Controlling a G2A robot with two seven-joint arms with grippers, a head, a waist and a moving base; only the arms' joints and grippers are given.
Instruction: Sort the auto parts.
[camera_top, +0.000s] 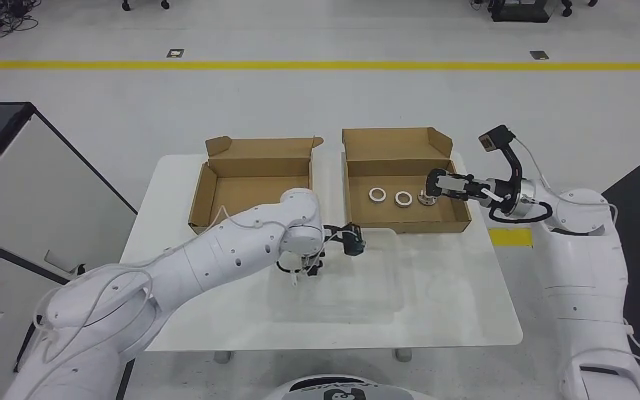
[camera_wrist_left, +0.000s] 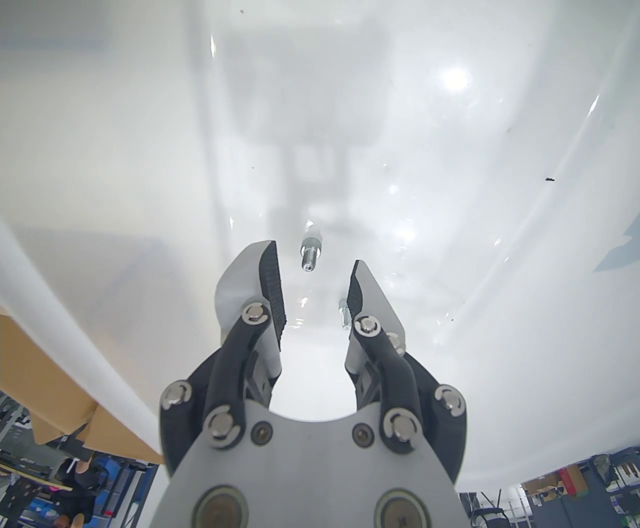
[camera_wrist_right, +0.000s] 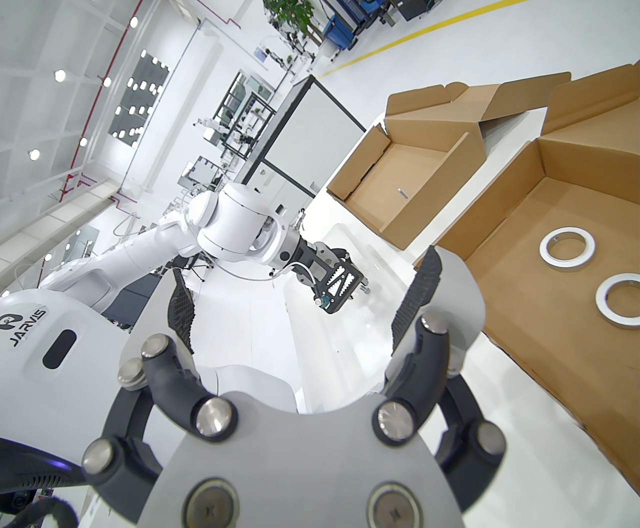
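Two open cardboard boxes sit side by side along the far edge of the counter (camera_top: 460, 290). The left box (camera_top: 250, 195) holds one small metal piece (camera_wrist_right: 401, 192) on its floor, too small for me to tell what kind. The right box (camera_top: 405, 227) holds two metal rings (camera_top: 379, 195), lying flat, near each other but apart.

A clear tray (camera_top: 375, 290) lies mid-counter toward the near edge, just in front of both boxes. I see the left end effector (camera_wrist_left: 314, 260) low over the tray's far left part. It is released, with its fingers spread to either side of a threaded bolt (camera_wrist_left: 310, 250) that lies on the tray floor, and neither pad touches it. A second bolt (camera_wrist_left: 344, 316) lies just beside the first, partly hidden behind one finger (camera_wrist_left: 362, 295).

The right end effector (camera_wrist_right: 303, 270) is also released and holds nothing. It hangs over the right end of the right box, just beside the rings.
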